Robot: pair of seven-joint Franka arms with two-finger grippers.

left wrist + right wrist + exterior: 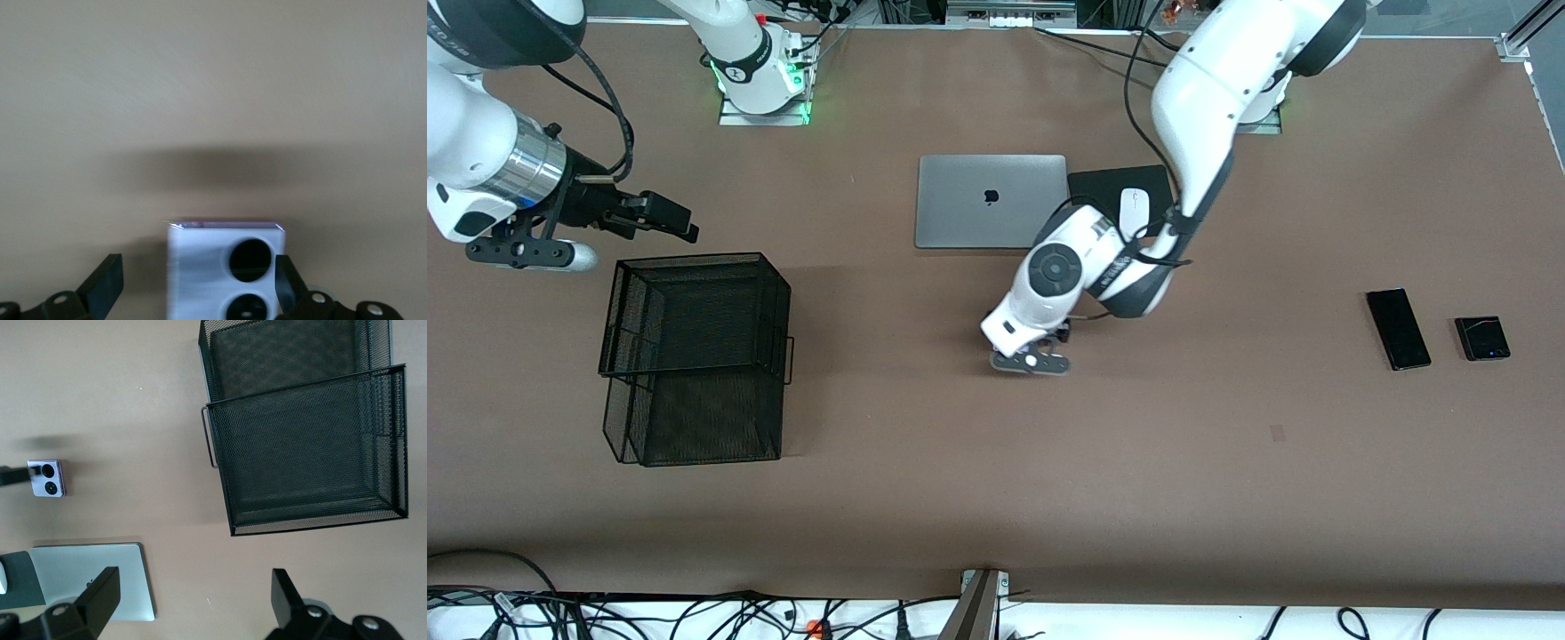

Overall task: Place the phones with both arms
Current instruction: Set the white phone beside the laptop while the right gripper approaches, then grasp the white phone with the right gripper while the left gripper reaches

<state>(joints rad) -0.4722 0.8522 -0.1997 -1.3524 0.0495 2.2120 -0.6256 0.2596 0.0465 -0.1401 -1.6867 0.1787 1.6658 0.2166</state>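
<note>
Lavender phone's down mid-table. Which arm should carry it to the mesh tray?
Probably right. The right end effector, open, hovers beside the mesh tray and views the lavender phone lying flat. The left end effector straddles the phone, open, but its base is at the other end.

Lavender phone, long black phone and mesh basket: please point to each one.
lavender phone (223,267), left wrist view, its pale back
long black phone (1398,328), front view, middle of its screen
mesh basket (694,260), front view, its upper rim
</note>
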